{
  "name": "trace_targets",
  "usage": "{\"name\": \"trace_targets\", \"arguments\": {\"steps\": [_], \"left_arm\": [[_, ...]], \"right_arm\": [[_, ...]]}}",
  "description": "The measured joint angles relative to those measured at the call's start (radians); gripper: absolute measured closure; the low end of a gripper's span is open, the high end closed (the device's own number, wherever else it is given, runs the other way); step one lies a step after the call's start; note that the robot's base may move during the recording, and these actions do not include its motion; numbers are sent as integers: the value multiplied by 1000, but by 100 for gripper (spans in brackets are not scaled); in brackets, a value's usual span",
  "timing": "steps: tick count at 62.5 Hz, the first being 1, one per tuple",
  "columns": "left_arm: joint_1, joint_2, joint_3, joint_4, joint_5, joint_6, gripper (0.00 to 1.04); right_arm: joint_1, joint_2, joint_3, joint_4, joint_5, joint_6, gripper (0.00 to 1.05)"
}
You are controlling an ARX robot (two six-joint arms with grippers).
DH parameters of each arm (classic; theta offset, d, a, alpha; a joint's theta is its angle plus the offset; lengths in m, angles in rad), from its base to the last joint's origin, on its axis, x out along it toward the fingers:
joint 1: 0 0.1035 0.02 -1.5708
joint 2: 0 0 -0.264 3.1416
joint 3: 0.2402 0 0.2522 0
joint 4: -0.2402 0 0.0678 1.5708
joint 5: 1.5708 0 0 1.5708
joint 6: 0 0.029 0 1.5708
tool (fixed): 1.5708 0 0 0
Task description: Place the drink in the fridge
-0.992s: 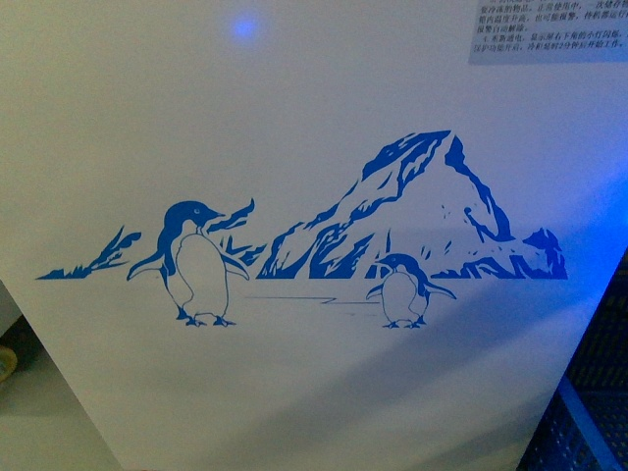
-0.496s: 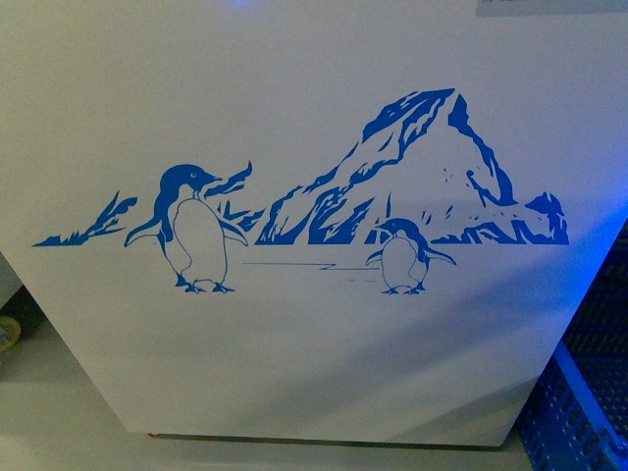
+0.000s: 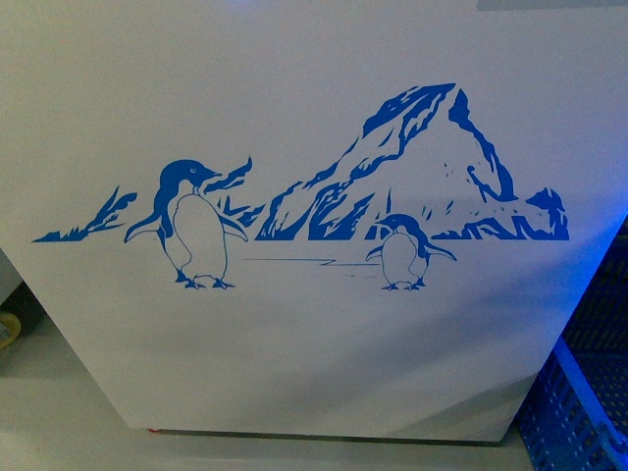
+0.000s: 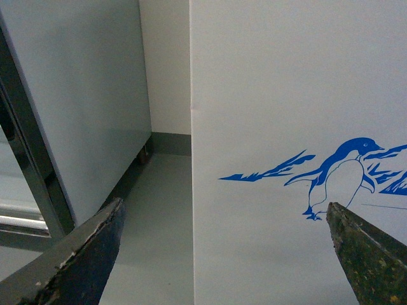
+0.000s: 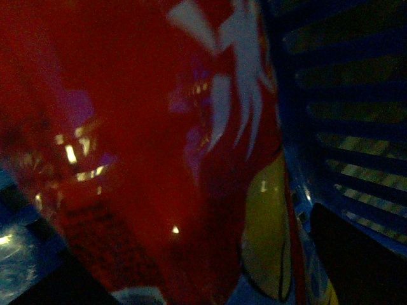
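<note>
fridge (image 3: 314,373) ahead | left gripper (image 4: 224,204) spread | right gripper (image 5: 203,270) unclear, red drink (image 5: 127,127) close | blue crate (image 3: 579,412) beside

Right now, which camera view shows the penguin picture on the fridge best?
The front view: the whole penguin picture, both penguins and the mountain, lies across the fridge wall. The left wrist view catches only one penguin; the right wrist view shows none of it.

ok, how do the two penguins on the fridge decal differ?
The left penguin is taller; the right penguin is smaller. The left penguin stands clear of the mountain, the right penguin at its foot. Both are blue, wings out, on the white fridge.
</note>
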Motion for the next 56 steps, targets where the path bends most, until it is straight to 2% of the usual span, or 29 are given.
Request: {"name": "trace_targets", "arguments": {"steps": [6, 15, 40, 49, 56], "left_arm": [[0, 0, 0, 0, 0, 0, 8], [0, 0, 0, 0, 0, 0, 8], [0, 0, 0, 0, 0, 0, 8], [0, 0, 0, 0, 0, 0, 8], [0, 0, 0, 0, 0, 0, 8]], "right_arm": [[1, -19, -35, 14, -36, -6, 45], [6, -55, -110, 35, -61, -15, 57], [63, -300, -378, 134, -142, -56, 62], [101, -605, -576, 211, -194, -127, 62], [117, -821, -693, 204, -230, -157, 63]]}}
